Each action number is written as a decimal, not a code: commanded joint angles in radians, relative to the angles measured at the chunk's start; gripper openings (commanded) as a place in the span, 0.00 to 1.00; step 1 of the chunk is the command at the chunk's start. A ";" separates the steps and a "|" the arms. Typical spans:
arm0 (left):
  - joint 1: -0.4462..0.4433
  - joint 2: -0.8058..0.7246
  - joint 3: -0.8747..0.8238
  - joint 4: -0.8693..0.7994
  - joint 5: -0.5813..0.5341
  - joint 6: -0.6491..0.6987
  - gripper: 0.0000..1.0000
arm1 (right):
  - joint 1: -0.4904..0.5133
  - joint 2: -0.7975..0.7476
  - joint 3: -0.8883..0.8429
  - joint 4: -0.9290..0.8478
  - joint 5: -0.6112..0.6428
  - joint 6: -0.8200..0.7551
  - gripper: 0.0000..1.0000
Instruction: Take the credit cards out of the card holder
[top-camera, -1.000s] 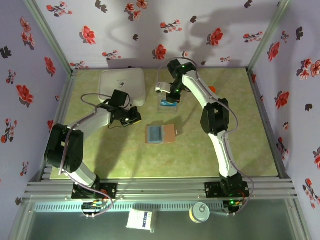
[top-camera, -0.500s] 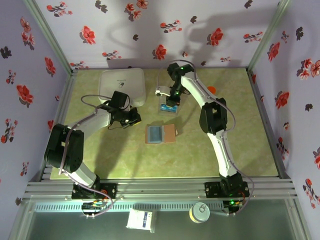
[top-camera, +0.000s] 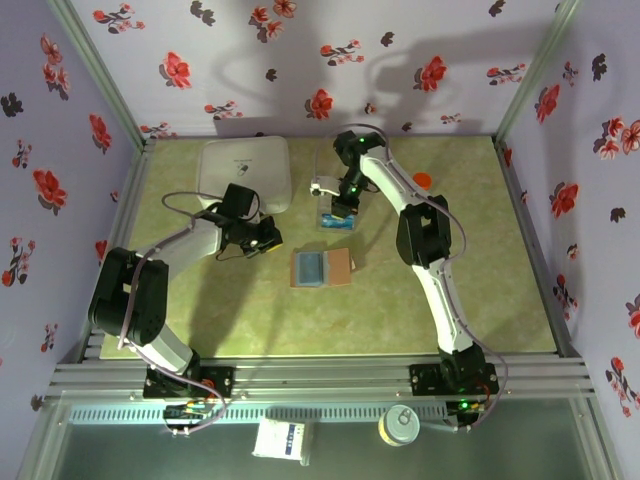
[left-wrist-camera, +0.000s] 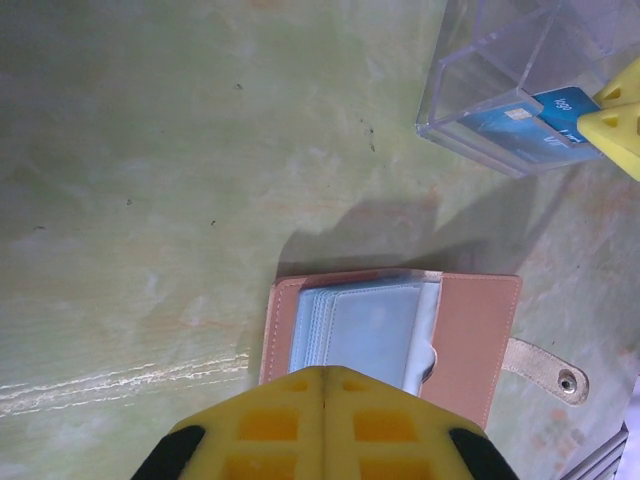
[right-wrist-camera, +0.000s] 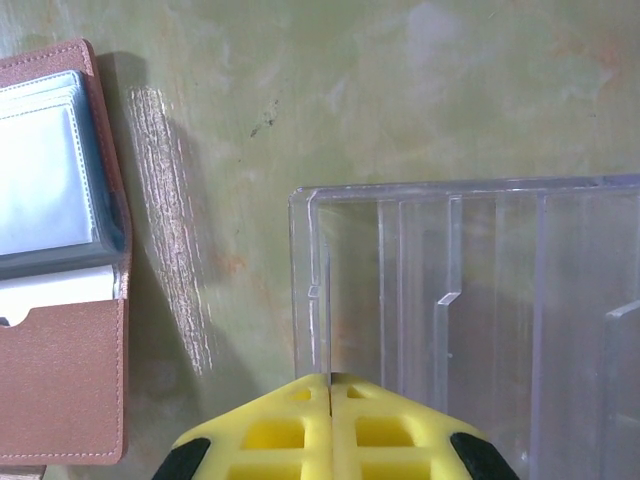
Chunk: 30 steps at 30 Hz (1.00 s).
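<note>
The card holder (top-camera: 322, 268) lies open and flat on the green table (top-camera: 200, 310), just below the middle of the overhead frame. Its grey-blue sleeves are on the left half and the tan leather on the right. In the left wrist view the card holder (left-wrist-camera: 400, 335) sits at lower centre. Its clear sleeves are stacked on the left, and a strap (left-wrist-camera: 545, 365) with 1 snap points to the lower right. Whether cards are in the sleeves cannot be told.

Just above it in the overhead frame, and apart from it, stands a clear tray (top-camera: 352, 224) with 1 blue card (top-camera: 333, 216) inside. The left wrist view puts the clear tray (left-wrist-camera: 480, 80) in the upper right. There the blue card (left-wrist-camera: 525, 125) leans inside it, its right end meeting yellow fingers (left-wrist-camera: 615, 115).

The right gripper (top-camera: 340, 207) hangs over the tray. In its own wrist view the right gripper (right-wrist-camera: 330, 378) has its 2 fingers pressed together above the tray's near wall. The tray's dividers show ahead of it, and the card holder is at the left edge. Whether the fingers pinch the card cannot be told.

The left gripper (top-camera: 266, 238) sits left of the card holder, near it and below a white box (top-camera: 247, 172) in the table's upper left. Its 2 fingers are pressed together with nothing between them, just off the holder's upper left corner.
</note>
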 joint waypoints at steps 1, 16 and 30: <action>0.007 0.001 -0.013 0.008 0.019 -0.017 0.03 | -0.004 -0.003 0.021 -0.041 -0.026 0.019 0.14; -0.013 0.012 -0.006 0.026 0.036 -0.010 0.03 | -0.005 -0.241 -0.217 0.243 -0.064 0.236 0.28; -0.064 0.050 -0.015 0.076 0.048 -0.026 0.02 | 0.017 -0.559 -0.811 0.928 0.047 1.109 0.19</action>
